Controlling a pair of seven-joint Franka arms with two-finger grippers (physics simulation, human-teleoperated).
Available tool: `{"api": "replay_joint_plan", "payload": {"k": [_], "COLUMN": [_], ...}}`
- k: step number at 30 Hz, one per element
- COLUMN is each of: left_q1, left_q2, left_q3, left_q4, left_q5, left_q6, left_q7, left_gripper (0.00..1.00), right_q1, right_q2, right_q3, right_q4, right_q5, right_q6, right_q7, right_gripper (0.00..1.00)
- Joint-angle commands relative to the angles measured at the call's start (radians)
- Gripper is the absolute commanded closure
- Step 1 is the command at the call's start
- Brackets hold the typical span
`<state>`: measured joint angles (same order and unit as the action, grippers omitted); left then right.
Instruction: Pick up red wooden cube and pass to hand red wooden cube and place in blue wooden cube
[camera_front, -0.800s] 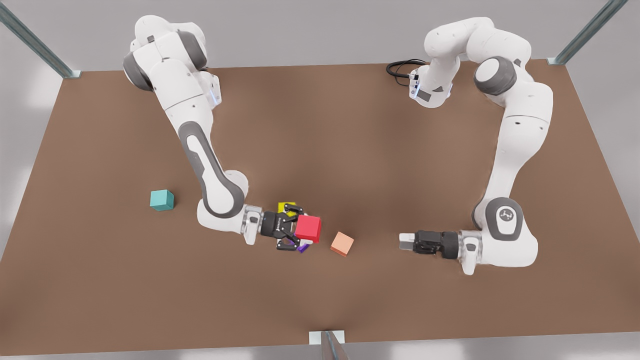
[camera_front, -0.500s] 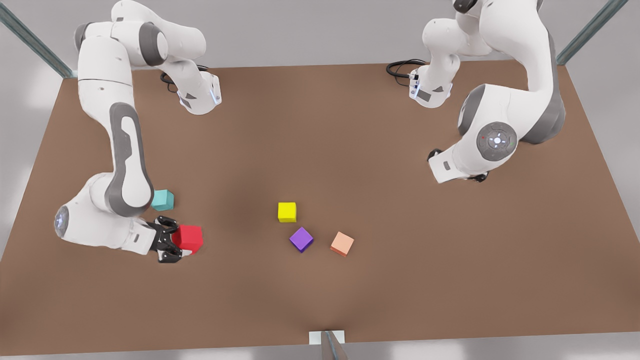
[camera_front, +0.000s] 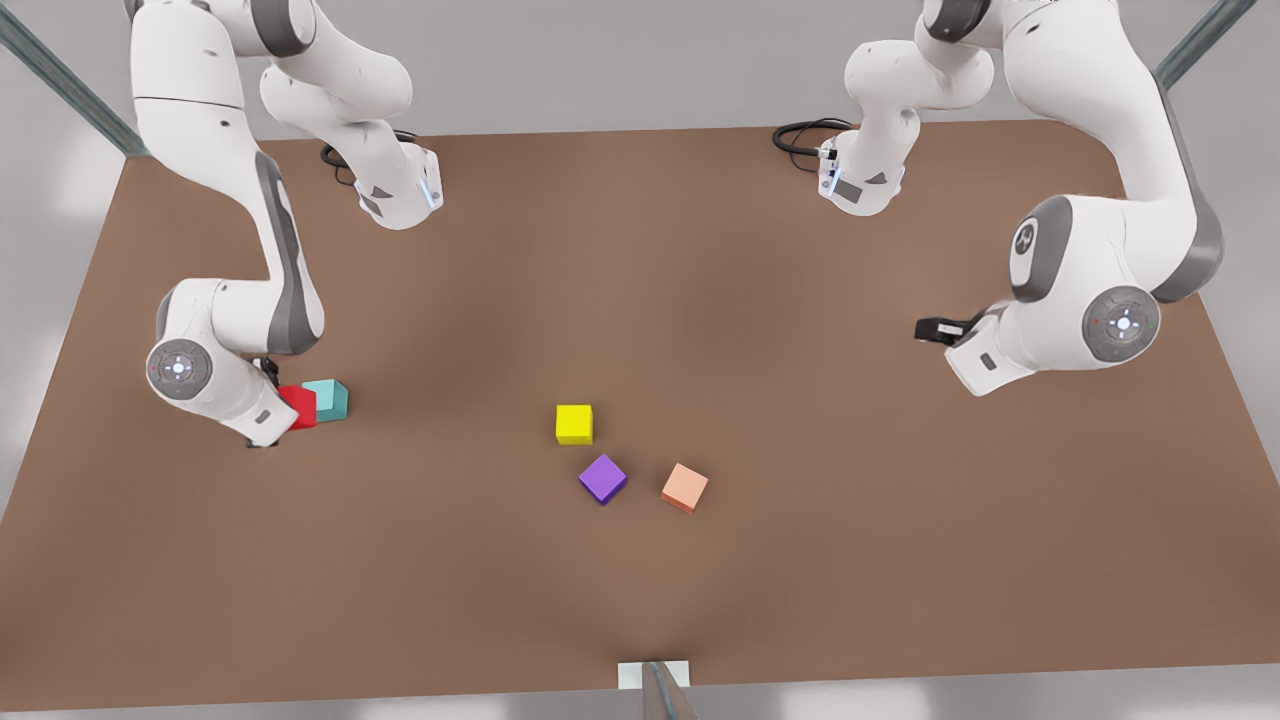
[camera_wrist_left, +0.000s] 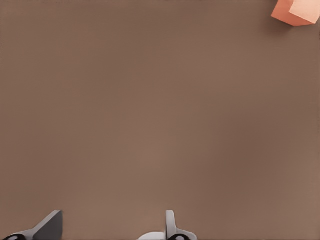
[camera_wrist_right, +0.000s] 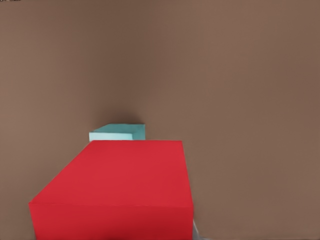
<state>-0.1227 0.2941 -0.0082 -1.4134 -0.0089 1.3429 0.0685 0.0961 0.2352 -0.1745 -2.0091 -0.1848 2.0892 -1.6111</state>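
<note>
My right gripper (camera_front: 283, 400), clamped on the red wooden cube (camera_front: 299, 406), has swung from mid-table to just beside the blue wooden cube (camera_front: 328, 399) (handover evidently done), leaving only the placing. My left gripper (camera_wrist_left: 107, 231) waits, fingers wide.

A small bright red wooden cube (camera_front: 299, 406) with plain matte faces is held over the front view's left side of the brown table, partly hidden behind an arm's wrist. Lower down, toward the front view's right, rests the teal blue wooden cube (camera_front: 328, 399), same size, flat on the tabletop. The right wrist view looms over the red wooden cube (camera_wrist_right: 122, 190), the blue wooden cube (camera_wrist_right: 119, 132) peeking beyond.
</note>
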Motion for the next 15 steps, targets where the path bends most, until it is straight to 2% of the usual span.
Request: {"api": "replay_joint_plan", "payload": {"k": [1,7,15], "left_q1": [0.001,0.003,0.006], "left_q2": [0.002,0.013,0.016], "left_q3": [0.001,0.001,0.001], "left_q4": [0.001,-0.003,-0.006], "left_q5": [-0.008,-0.011,-0.016], "left_q6": [0.105,0.160,0.153], "left_q7": [-0.072,-0.105,-0.105], "left_gripper": [0.00,0.00,0.00], "right_q1": [-0.001,-0.010,-0.042], "right_q2": [-0.011,-0.042,-0.047], "right_q3": [0.000,-0.007,-0.005], "right_q4": [-0.046,-0.197,-0.275], "right_q5": [-0.009,-0.015,-0.018], "right_q6": [0.189,0.315,0.316], "right_q7": [0.528,0.525,0.514], "right_gripper": [0.59,0.59,0.58]}}
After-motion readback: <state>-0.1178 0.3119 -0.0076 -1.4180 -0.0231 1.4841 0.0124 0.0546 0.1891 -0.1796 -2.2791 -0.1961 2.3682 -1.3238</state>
